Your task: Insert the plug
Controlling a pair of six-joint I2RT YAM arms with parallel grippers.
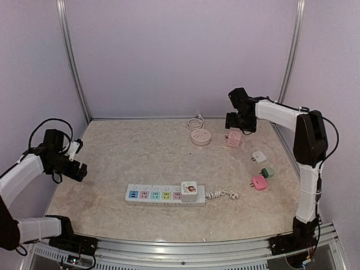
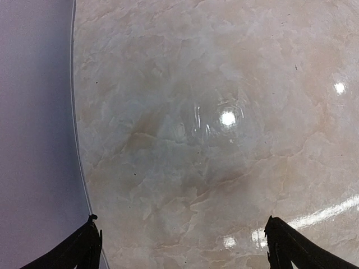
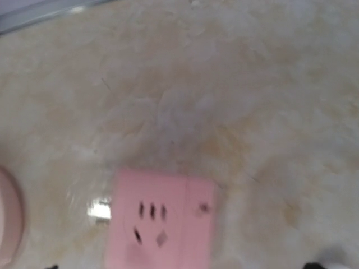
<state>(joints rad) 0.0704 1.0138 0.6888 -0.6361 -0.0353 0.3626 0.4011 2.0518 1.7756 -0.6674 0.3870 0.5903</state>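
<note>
The pink cube adapter [image 1: 234, 139] lay at the far right of the table [image 1: 140, 157], just right of the round socket [image 1: 200, 136]. I took it for the plug you were after. Your right gripper [image 1: 238, 128] hung directly over it. In the right wrist view only dark fingertip corners showed at the bottom edge, well apart, so I judged the jaws wide and empty.

The power strip [image 1: 163, 195] sat near centre, well away, with a white adapter [image 1: 189, 191] already in its right end.

Your left gripper [image 1: 79, 170] was spread wide over bare table at the left.

The risks, as I judged them:
- Closing off-centre could have skated the cube into the round socket.
- A skewed grasp would have left its prongs misaligned at the strip.
- With the strip unheld, it could have slid when you pushed the plug in.
</note>
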